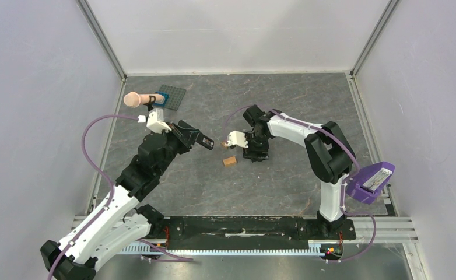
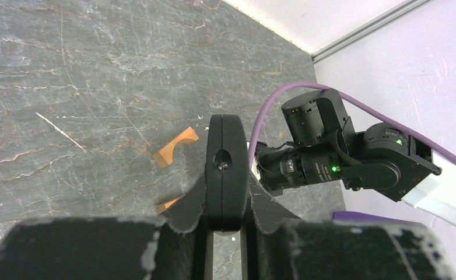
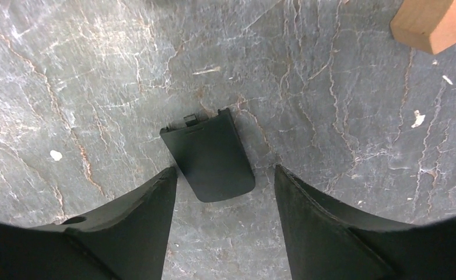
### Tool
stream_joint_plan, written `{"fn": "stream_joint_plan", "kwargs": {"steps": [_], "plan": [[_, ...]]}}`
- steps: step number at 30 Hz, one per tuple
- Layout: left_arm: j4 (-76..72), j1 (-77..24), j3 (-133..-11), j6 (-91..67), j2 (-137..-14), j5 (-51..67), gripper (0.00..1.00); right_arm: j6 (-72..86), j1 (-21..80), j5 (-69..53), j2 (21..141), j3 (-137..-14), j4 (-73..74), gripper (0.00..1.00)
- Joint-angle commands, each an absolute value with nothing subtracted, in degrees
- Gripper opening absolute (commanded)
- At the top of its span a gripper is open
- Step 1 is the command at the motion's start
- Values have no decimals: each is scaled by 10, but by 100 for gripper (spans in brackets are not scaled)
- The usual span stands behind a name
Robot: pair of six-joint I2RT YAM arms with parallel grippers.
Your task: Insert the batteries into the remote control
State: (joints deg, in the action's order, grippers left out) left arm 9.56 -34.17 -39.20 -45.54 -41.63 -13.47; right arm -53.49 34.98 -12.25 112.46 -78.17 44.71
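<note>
My left gripper (image 1: pixel 204 140) is shut on the remote control (image 2: pixel 226 169), a slim black bar seen end-on between the fingers (image 2: pixel 182 213) and held above the table. My right gripper (image 1: pixel 254 153) points down at the table, open. In the right wrist view a short black battery cover (image 3: pixel 208 156) lies flat on the table, its rounded end between the open fingertips (image 3: pixel 161 192), untouched. An orange block (image 1: pixel 230 161) lies just left of the right gripper and also shows in the right wrist view (image 3: pixel 428 22). I see no batteries clearly.
A purple holder (image 1: pixel 371 182) with a pale object in it hangs at the right arm's base. A grey studded plate (image 1: pixel 172 97) with a blue brick and a pink cylinder (image 1: pixel 134 100) sit at the back left. Two orange pieces (image 2: pixel 175 147) lie by the right gripper.
</note>
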Motion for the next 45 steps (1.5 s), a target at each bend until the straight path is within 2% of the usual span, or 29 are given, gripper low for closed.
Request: {"fn": "stream_joint_plan", "kwargs": {"steps": [1, 4, 10, 19, 28, 38, 45], "plan": [[92, -334, -427, -451, -418, -152, 2, -580, 346, -136, 1143, -771, 444, 61], [92, -331, -427, -453, -419, -150, 2, -580, 346, -145, 1145, -756, 441, 50], [91, -329, -422, -460, -419, -145, 2, -558, 346, -147, 1140, -713, 425, 40], [86, -328, -409, -468, -419, -136, 2, -473, 341, -188, 1118, -715, 434, 37], [23, -327, -350, -465, -423, -118, 2, -452, 331, -239, 1039, -684, 410, 35], [-153, -328, -273, -427, -463, -54, 2, -414, 331, -268, 969, -658, 369, 35], [-277, -329, -235, -414, -522, -18, 2, -317, 334, -311, 911, -618, 279, 35]]}}
